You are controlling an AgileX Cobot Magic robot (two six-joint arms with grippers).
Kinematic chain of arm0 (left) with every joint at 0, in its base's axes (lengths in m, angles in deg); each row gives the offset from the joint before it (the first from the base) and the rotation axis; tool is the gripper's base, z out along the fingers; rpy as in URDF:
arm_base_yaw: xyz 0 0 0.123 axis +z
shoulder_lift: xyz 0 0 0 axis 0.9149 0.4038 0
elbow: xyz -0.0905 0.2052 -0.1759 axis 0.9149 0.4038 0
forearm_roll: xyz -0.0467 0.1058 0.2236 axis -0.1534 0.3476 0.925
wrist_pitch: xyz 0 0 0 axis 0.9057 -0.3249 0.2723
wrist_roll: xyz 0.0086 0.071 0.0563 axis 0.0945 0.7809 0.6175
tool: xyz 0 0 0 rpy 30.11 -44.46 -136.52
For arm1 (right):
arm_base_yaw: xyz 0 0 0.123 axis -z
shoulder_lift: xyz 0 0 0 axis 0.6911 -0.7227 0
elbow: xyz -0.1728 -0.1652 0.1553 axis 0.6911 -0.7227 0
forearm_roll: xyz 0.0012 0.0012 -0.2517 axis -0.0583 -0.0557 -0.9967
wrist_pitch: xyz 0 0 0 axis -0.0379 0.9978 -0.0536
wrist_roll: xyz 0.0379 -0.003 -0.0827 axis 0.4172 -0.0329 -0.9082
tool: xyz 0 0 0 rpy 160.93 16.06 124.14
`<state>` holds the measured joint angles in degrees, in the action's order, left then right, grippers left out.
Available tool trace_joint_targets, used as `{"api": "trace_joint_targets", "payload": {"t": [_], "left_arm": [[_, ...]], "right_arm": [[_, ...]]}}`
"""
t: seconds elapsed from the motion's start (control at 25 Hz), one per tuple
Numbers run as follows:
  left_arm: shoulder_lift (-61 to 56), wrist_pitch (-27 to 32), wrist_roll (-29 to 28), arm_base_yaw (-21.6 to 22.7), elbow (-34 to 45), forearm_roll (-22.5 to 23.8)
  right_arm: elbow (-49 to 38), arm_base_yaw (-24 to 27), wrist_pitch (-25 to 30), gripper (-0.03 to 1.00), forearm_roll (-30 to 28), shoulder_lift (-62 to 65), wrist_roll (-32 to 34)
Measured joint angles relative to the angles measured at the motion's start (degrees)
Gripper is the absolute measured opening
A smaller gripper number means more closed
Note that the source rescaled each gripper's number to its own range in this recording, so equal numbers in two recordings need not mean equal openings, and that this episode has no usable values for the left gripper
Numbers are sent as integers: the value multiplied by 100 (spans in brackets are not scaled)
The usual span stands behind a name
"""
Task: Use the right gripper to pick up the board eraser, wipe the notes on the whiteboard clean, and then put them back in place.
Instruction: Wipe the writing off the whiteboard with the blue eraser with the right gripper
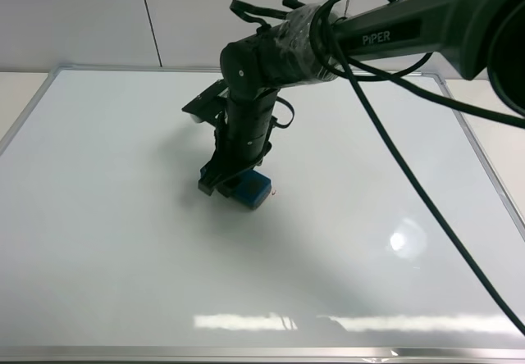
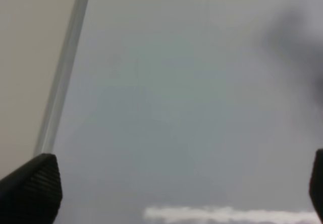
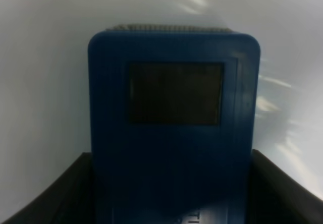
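The whiteboard (image 1: 123,216) fills the table, white with a thin silver frame. My right gripper (image 1: 232,184) reaches to the board's middle and is shut on the blue board eraser (image 1: 253,191), which is pressed flat on the board. In the right wrist view the eraser (image 3: 171,128) fills the frame, with one dark square patch on top and black fingers (image 3: 60,199) at its sides. Of the notes, only a tiny red speck (image 1: 273,190) shows at the eraser's right edge. My left gripper (image 2: 174,193) is open and empty over the board, out of the exterior view.
The board's silver frame (image 2: 63,77) runs along one side in the left wrist view, with a beige surface beyond it. Black cables (image 1: 394,151) hang from the right arm across the board's right half. A white wall (image 1: 82,11) stands behind.
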<state>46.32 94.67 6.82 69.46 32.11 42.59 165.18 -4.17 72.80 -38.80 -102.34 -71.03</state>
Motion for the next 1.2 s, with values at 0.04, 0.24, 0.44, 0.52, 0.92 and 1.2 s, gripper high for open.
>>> {"api": "trace_joint_targets", "payload": {"t": [0.04,0.24,0.44,0.52,0.92,1.2], "left_arm": [[0,0,0,0,0,0],[0,0,0,0,0,0],[0,0,0,0,0,0],[0,0,0,0,0,0],[0,0,0,0,0,0],[0,0,0,0,0,0]], "right_arm": [[0,-96,8,4,37,0,-55],[0,-555,125,4,134,-7,-261],[0,-679,238,4,191,-7,-281],[6,-679,346,4,217,-7,-222],[-867,84,481,4,85,458,1193],[-2260,1249,-227,4,68,1257,1563]]}}
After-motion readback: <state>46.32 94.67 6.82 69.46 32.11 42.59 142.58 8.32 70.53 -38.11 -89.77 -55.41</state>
